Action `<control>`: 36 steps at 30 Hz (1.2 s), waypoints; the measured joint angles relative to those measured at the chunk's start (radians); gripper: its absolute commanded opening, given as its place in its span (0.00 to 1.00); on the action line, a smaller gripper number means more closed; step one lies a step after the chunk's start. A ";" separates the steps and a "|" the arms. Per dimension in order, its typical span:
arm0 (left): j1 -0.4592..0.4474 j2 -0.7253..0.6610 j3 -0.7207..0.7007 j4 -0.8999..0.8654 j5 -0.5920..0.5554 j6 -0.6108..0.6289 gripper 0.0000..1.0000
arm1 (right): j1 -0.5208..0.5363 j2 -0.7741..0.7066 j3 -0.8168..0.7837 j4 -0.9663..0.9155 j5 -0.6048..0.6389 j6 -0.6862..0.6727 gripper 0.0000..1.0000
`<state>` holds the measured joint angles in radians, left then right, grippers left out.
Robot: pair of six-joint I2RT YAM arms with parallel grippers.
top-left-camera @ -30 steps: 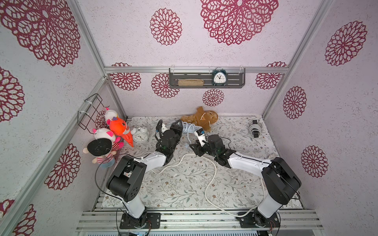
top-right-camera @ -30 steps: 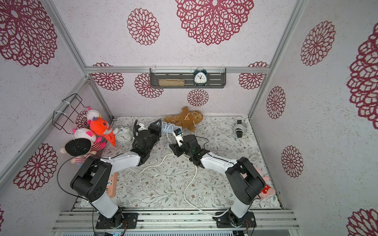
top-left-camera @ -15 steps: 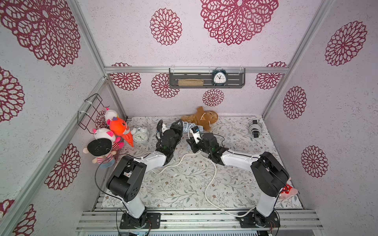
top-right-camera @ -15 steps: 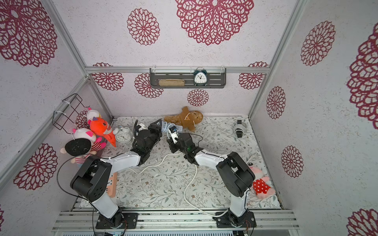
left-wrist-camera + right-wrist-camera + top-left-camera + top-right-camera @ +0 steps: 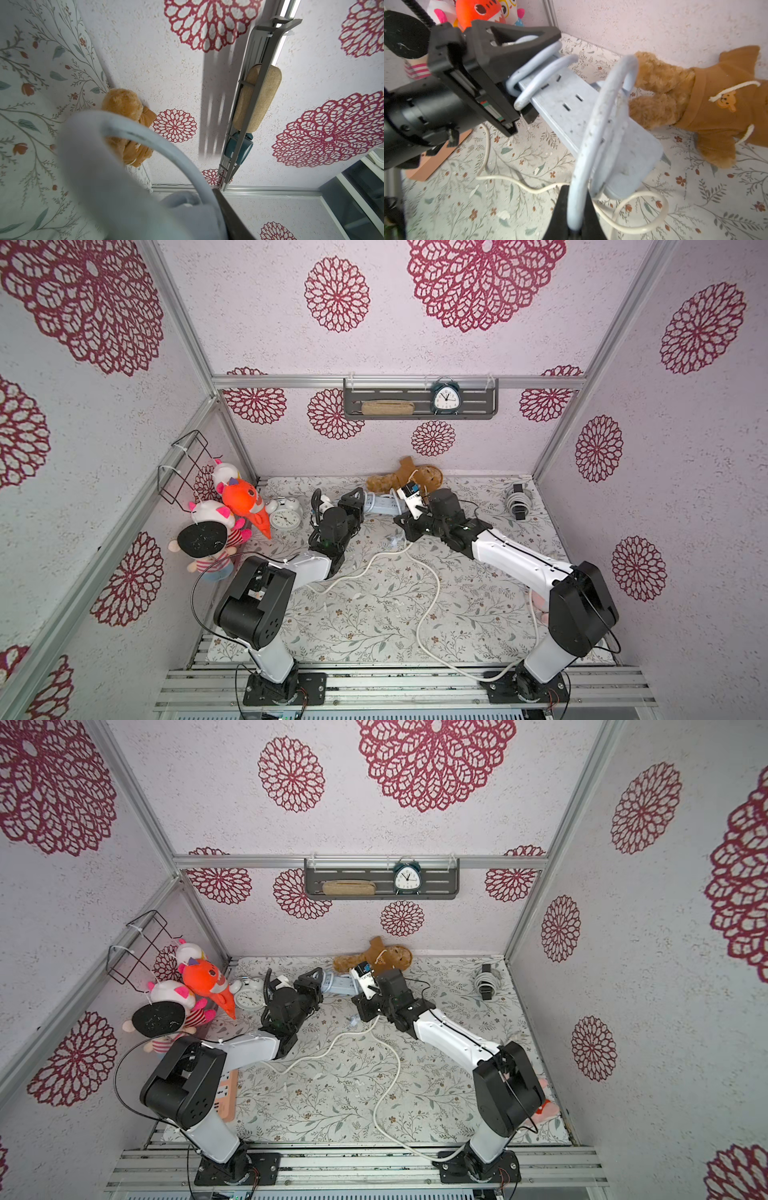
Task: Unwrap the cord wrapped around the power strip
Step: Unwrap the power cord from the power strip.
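Note:
A pale blue power strip (image 5: 566,108) is lifted off the table, its pale blue cord (image 5: 593,128) looped around it. My left gripper (image 5: 517,62) is shut on the strip's one end, over two cord turns. My right gripper (image 5: 576,218) is shut on a big cord loop near the strip's free end. Both top views show the strip (image 5: 380,506) (image 5: 340,986) between the left gripper (image 5: 355,502) (image 5: 313,979) and the right gripper (image 5: 403,522) (image 5: 360,1006). In the left wrist view the strip (image 5: 124,197) and a cord loop (image 5: 166,145) fill the foreground, blurred, beside one dark finger (image 5: 232,218).
A brown plush bear (image 5: 409,477) lies just behind the strip against the back wall. A cream cable (image 5: 432,585) snakes across the table. An alarm clock (image 5: 285,514) and plush toys (image 5: 237,502) stand at the left; a coiled cable (image 5: 517,502) lies at the back right; an orange strip (image 5: 227,1094) lies by the left arm.
My right gripper's jaws have closed onto the cord loop. The right arm has risen a little. The left arm has held still.

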<state>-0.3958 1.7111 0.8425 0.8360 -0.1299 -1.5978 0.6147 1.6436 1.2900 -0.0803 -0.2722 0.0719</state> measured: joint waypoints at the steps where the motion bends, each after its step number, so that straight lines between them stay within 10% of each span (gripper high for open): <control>1: 0.004 -0.002 -0.008 0.012 0.011 0.001 0.00 | -0.015 0.000 0.020 -0.047 -0.012 -0.001 0.00; 36: 0.275 -0.108 -0.220 0.090 0.120 -0.045 0.00 | -0.483 0.013 -0.116 -0.397 0.009 -0.100 0.00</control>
<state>-0.1207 1.6032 0.6220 0.9264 -0.0101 -1.6424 0.1322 1.6566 1.1740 -0.4778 -0.2634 -0.0277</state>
